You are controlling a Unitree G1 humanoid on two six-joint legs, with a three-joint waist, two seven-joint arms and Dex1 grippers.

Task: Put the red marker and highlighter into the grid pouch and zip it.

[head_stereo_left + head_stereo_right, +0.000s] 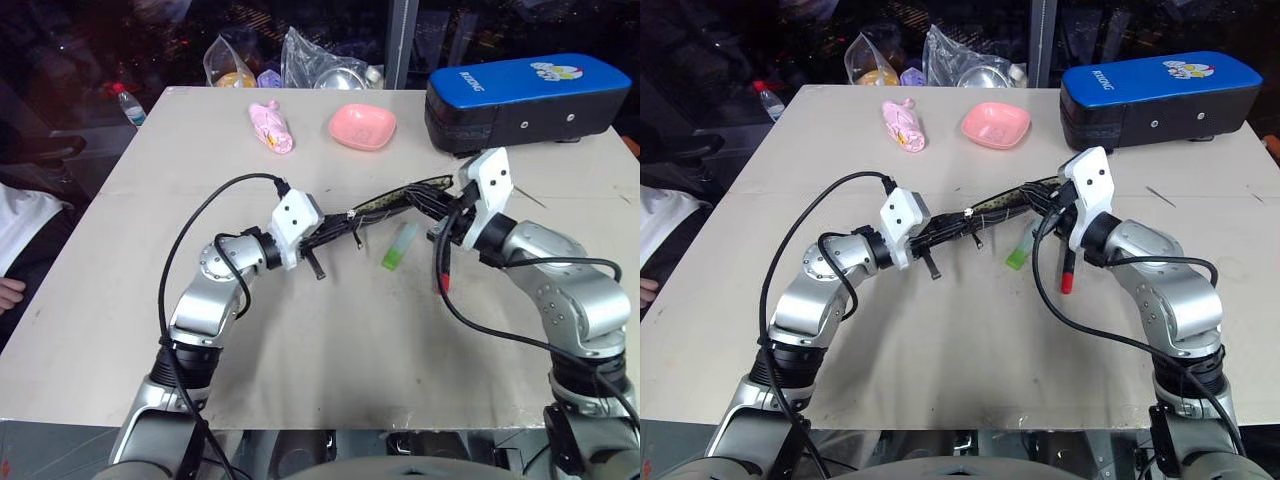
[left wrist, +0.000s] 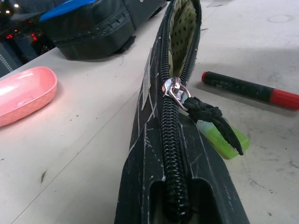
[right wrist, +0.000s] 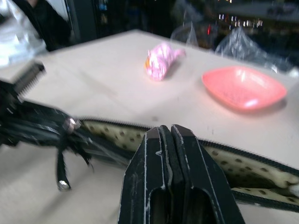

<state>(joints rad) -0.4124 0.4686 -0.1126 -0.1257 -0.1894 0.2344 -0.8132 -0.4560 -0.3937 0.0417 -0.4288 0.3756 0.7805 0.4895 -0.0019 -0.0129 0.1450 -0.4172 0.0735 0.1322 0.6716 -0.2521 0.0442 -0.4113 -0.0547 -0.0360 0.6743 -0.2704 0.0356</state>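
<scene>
beige table [image 1: 150, 300], grid pouch [image 1: 395, 200] between left gripper [image 1: 335, 232], right gripper [image 1: 455, 212]

Pale lettering printed along the top of the big blue-and-black case [image 1: 520, 100], too small to make out letter for letter. Beside it on the same blue top, a small white cartoon emblem, without legible words. Nothing else readable on the table's things.
</scene>
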